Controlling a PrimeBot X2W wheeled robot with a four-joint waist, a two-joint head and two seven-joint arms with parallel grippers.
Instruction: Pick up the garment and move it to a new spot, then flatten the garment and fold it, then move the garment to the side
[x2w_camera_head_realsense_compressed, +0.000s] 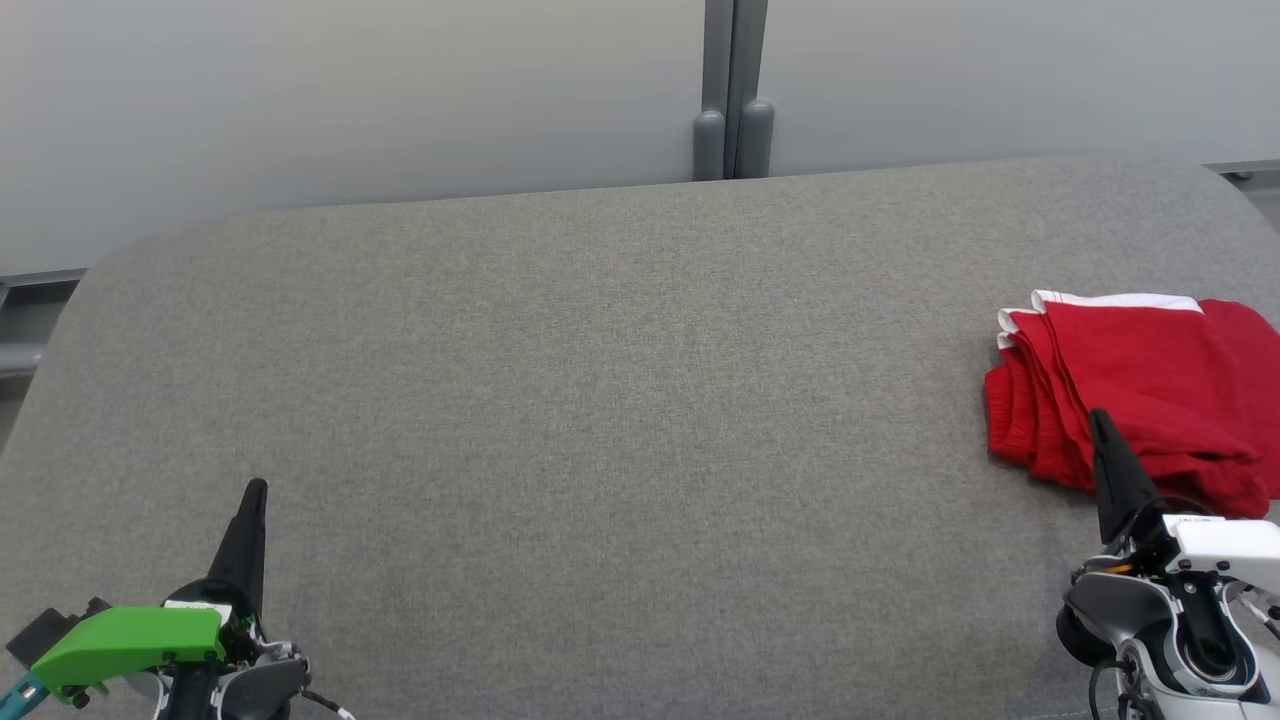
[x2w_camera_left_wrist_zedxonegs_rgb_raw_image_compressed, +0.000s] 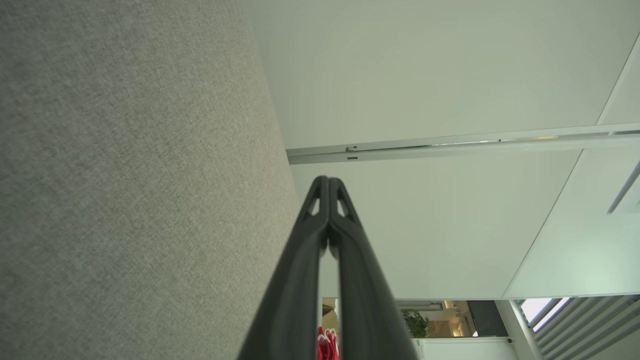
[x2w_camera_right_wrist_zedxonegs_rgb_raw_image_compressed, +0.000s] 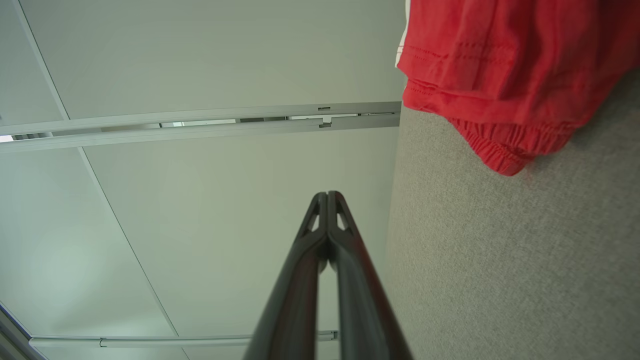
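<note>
Red folded garment with white trim (x2w_camera_head_realsense_compressed: 1140, 390) is lying in a layered stack at the far right of the grey fabric-covered counter (x2w_camera_head_realsense_compressed: 600, 400). Right end effector (x2w_camera_head_realsense_compressed: 1098, 418) is hovering near its front edge, fingers pressed together and gripping nothing; left end effector (x2w_camera_head_realsense_compressed: 257, 490) is sitting well apart, likewise closed and empty. The sideways move is looking complete, so any retreat is calling for a path clear of the stack.

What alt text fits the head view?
A folded red fabric garment with white trim lies at the right of a grey fabric-covered surface. The shut right gripper overlaps its near edge; the shut left gripper sits lower left.
</note>
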